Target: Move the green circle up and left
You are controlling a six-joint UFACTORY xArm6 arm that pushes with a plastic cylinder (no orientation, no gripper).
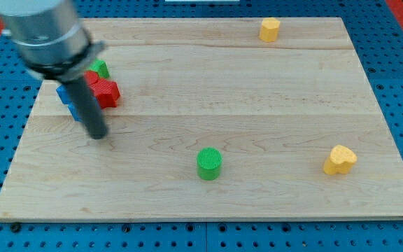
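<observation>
Green circle [209,163] sits on the table [257,84] near the bottom edge, a bit left of centre, standing alone. The tool is a plain rod, so nothing to open or close; its tip [99,134] rests on the table well to the left of the green circle and slightly higher, not touching it. Just above the tip, near the left edge: a cluster of red blocks [105,91], a blue block [67,96] partly hidden by the rod, and a small green block [101,68]. Yellow block [340,159] near the bottom-right corner. Another yellow block [269,29] at the top edge, right of centre.
</observation>
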